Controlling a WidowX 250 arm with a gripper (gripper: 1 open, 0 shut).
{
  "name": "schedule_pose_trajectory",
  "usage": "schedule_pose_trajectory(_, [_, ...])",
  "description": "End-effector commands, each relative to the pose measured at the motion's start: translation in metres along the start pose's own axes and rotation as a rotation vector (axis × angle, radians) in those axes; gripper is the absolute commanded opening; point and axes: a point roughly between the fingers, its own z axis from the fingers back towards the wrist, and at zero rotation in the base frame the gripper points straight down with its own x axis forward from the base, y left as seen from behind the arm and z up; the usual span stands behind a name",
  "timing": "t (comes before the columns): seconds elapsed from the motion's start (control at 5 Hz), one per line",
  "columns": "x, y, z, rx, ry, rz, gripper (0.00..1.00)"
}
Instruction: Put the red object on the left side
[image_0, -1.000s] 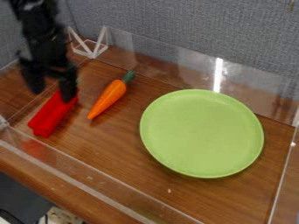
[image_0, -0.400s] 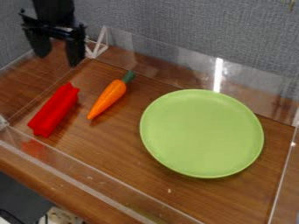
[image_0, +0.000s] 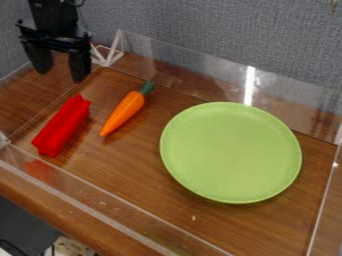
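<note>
The red object (image_0: 62, 125) is a glossy elongated block lying flat on the wooden table at the left, next to the orange carrot (image_0: 124, 110). My black gripper (image_0: 60, 62) hangs above and behind the block, pointing down. Its two fingers stand apart and open with nothing between them. It does not touch the block.
A large green plate (image_0: 230, 152) lies on the right half of the table. Clear acrylic walls (image_0: 254, 80) ring the wooden surface. A white wire stand (image_0: 104, 48) sits in the back left corner behind the gripper.
The gripper was down over the far end of the red block a second ago; it has risen away from it and now hangs above and behind. The block stays put.
</note>
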Motion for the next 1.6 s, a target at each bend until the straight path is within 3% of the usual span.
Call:
schedule_pose_trajectory(0.0, [0.006,-0.014,0.031,0.015,-0.061,-0.02,1.0])
schedule_pose_trajectory(0.2, [0.004,-0.024,0.037,-0.001,-0.056,-0.025,1.0])
schedule_pose_trajectory(0.6, [0.006,-0.016,0.028,0.001,-0.036,0.139,1.0])
schedule_pose_trajectory(1.0, [0.007,-0.019,0.004,-0.015,-0.014,0.071,1.0])
schedule_pose_trajectory(1.4, [-0.002,-0.033,0.004,-0.023,-0.007,0.003,1.0])
